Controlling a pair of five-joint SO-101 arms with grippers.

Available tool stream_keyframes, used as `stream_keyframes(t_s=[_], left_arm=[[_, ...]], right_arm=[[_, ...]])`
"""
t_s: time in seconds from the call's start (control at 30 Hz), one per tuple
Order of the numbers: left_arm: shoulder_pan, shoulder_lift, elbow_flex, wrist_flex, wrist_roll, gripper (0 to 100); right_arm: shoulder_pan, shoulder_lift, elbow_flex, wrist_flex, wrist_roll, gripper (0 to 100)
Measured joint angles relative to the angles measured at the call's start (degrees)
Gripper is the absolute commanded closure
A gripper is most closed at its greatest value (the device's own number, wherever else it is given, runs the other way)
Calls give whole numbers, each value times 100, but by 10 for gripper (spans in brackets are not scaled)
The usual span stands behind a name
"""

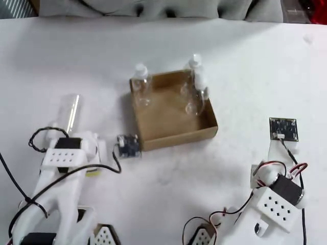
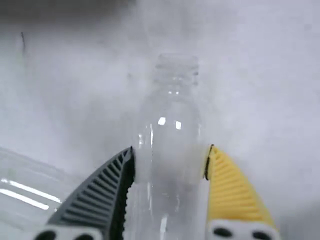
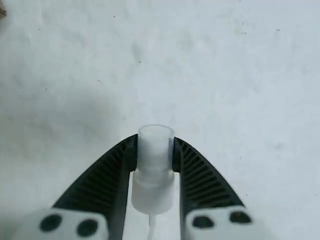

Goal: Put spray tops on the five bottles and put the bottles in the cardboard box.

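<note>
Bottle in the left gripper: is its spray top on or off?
Off. The bottle in the left gripper shows a bare threaded neck; a spray top sits in the right gripper.

Bright, even light washes the white table (image 1: 245,66) almost featureless. A soft grey shadow bands its far edge. The cardboard box (image 1: 179,137) holds faint shade along its inner walls. Small white glints sit on the clear bottle (image 2: 170,140) seen from the left wrist.
</note>
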Motion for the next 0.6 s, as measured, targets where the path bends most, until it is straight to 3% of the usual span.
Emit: stream_keyframes(t_s=[0.2,0.37,0.47,0.6], left_arm=[[-9,35,-70,53,2752,778],[-9,70,-105,70,4897,633],[0,79,-97,105,5530,609],[0,79,-114,114,5670,606]], right_arm=[[0,0,0,0,0,980],[0,0,0,0,0,980],[0,0,0,0,0,980],[0,0,0,0,0,980]])
